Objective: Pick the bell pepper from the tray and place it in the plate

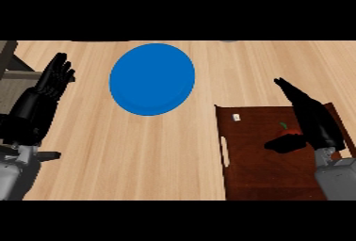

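The blue plate [152, 79] lies on the wooden counter, up the middle of the head view. At the lower right is the dark brown tray [261, 164]. Only a sliver of the red bell pepper [293, 132] and its green stem show in the tray, beside my right hand [316, 124]. That hand hovers over the tray's right part, open, its fingers straight and pointing up-left and its thumb lying just below the pepper. I cannot tell whether it touches the pepper. My left hand [38, 101] rests open at the left edge with its fingers up, far from plate and tray.
A small white mark [236, 116] sits near the tray's top left corner. A pale slot [224, 151] runs along the tray's left rim. A grey and dark fixture [8, 59] stands at the far left. Bare wood separates the plate from the tray.
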